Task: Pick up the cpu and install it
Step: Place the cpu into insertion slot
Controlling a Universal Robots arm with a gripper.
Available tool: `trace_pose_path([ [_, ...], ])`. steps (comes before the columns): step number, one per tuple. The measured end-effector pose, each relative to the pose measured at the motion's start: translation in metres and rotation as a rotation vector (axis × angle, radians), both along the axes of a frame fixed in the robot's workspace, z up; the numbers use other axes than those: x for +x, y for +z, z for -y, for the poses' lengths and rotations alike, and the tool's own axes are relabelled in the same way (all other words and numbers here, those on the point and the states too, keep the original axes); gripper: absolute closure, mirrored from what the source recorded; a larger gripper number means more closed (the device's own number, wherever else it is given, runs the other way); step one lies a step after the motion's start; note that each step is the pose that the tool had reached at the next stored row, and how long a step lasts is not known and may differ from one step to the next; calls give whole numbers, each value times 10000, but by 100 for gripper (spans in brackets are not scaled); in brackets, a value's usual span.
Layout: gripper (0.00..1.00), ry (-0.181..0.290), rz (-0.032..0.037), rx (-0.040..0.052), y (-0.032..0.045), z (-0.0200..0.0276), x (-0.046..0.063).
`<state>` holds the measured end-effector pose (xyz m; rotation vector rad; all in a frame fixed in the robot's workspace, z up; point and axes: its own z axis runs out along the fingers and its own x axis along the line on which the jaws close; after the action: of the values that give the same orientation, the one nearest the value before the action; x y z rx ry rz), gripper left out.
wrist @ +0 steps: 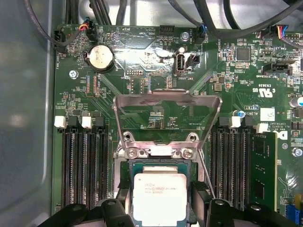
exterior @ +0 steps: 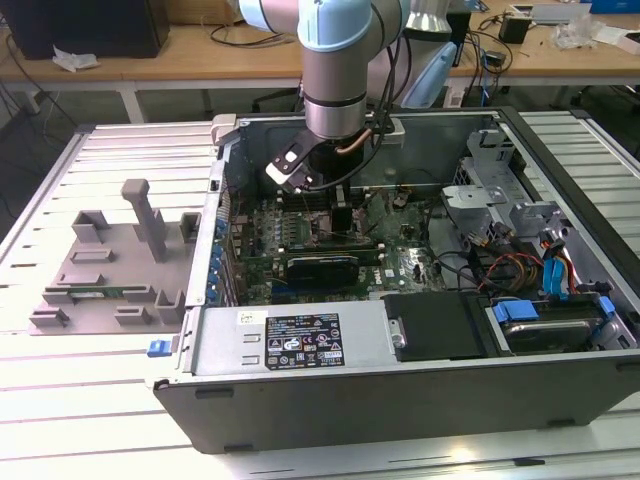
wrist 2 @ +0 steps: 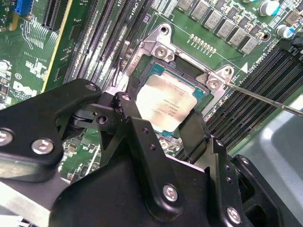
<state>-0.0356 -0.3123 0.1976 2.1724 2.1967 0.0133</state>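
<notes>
Green motherboard [wrist: 137, 87] in an open case [exterior: 300, 390]: gripper [wrist 2: 161, 118] fingers [wrist 2: 195, 135] straddle the cpu [wrist 2: 165, 97], silver-topped, green-rimmed, faintly printed, over the socket [wrist 2: 160, 49].

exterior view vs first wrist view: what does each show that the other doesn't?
Exterior view: the arm, the whole case, and a grey tray on the exterior view's left. First wrist view: the cpu, the raised socket frame, a coin cell. Both: the board and the claw, part open around the cpu.
</notes>
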Motion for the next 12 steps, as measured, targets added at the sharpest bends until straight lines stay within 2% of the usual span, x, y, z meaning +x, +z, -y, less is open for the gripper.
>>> trace_pose_path([
  [4, 38, -1, 1, 0, 33, 0, 0],
  [7, 38, -1, 2, 3, 141, -1, 0],
  [9, 38, -1, 1, 1, 146, 0, 0],
  [10, 40, -1, 0, 0, 148, 0, 0],
  [11, 46, -1, 1, 1, 150, 0, 0],
  [12, 59, -1, 1, 0, 152, 0, 0],
])
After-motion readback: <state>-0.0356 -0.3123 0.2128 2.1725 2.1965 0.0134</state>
